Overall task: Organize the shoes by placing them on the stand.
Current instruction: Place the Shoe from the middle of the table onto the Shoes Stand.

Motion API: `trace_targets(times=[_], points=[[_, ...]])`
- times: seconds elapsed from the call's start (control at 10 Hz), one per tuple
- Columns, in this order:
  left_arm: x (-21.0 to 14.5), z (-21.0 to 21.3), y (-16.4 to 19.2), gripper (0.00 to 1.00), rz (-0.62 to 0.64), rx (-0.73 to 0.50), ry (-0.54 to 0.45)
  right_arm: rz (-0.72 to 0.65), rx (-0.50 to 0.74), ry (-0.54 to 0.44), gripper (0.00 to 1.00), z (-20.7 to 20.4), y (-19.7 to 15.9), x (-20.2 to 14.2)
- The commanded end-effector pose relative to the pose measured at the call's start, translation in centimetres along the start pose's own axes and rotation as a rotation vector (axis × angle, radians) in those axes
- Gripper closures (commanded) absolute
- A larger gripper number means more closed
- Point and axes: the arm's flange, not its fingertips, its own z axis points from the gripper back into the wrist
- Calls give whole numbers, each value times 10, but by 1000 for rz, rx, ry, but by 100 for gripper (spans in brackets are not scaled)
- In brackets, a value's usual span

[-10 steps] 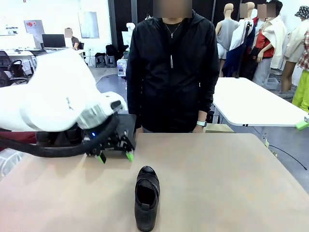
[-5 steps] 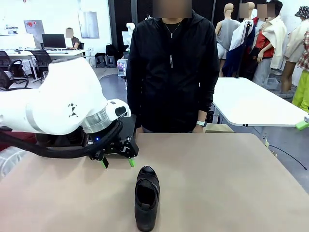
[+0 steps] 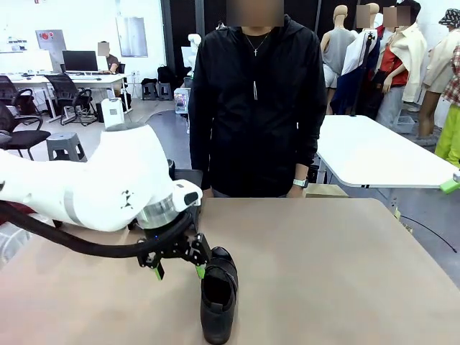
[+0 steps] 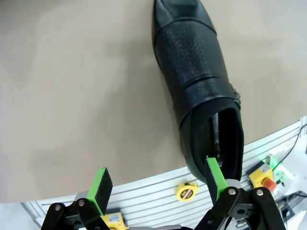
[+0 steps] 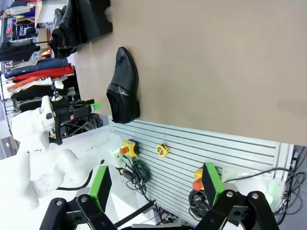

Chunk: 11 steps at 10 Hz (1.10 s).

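Since the earlier frame the left gripper (image 3: 178,270) has swung down and right from the stand (image 3: 188,177) to the shoe (image 3: 218,302) at lower centre, jaws wide and empty, one pad by its heel. The right gripper (image 5: 156,187) also gapes empty. This shoe lies on the table (image 3: 338,273), yet to be racked; the stand holds black shoes.

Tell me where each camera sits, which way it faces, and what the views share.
Front view: between the arms, facing the person across the table; left arm and open left gripper beside the shoe.
Left wrist view: looks down past its open fingers at the shoe.
Right wrist view: rolled, above the table's near edge, open right gripper empty.
All three share the shoe.
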Motion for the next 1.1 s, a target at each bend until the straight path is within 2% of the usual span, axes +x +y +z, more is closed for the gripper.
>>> trace_targets(times=[0.0,0.6,0.7,0.8,1.0], points=[[-3,-15,-11,0,16,-24,21,17,-8,5,0,2,-2,-2],[1,-47,-33,0,-5,80,-25,17,-8,5,0,2,-2,-2],[0,-48,-32,37,-7,76,-36,17,-8,5,0,2,-2,-2],[0,-48,-32,97,3,76,-31,17,-8,5,0,2,-2,-2],[0,-45,-30,100,18,73,-41,17,-8,5,0,2,-2,-2]])
